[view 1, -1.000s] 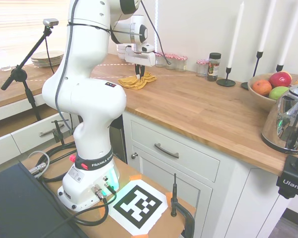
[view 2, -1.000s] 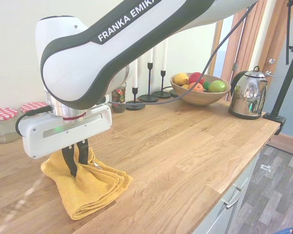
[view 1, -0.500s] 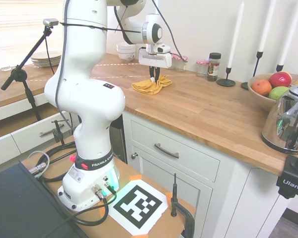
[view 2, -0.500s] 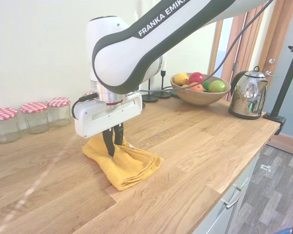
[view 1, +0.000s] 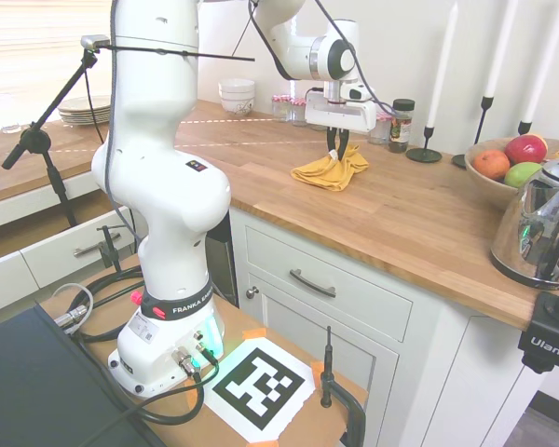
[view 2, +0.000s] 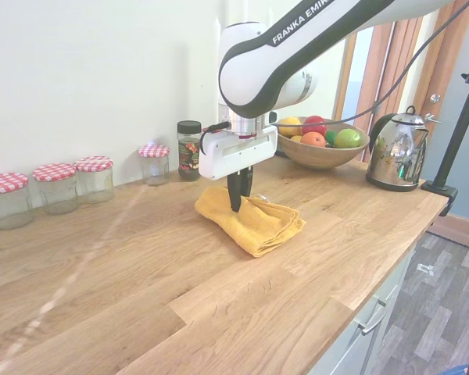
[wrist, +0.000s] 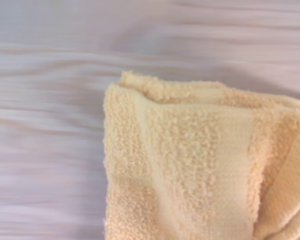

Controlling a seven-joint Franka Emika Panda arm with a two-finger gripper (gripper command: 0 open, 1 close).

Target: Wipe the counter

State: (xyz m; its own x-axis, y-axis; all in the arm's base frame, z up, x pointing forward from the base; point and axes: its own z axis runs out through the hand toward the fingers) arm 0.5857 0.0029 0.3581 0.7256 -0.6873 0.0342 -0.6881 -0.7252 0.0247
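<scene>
The counter (view 1: 391, 209) is seen as a long butcher-block top over white cabinets, running past the arm in both exterior views. A folded yellow towel (view 2: 254, 223) lies flat on it, near the middle of the counter's depth, in front of a dark-lidded spice jar (view 2: 189, 150). The gripper (view 2: 236, 205) is pointed straight down onto the towel's upper fold; the jaws are drawn narrow and a pinch of the cloth is held between them. In the wrist view the towel's looped pile (wrist: 190, 165) is sharp, while the wood around it is smeared into streaks.

Along the wall, four glass jars with red-checked lids (view 2: 94, 178) are lined up. A wooden fruit bowl (view 2: 316, 152) and a chrome kettle (view 2: 399, 152) are set further along the counter, well apart from the towel.
</scene>
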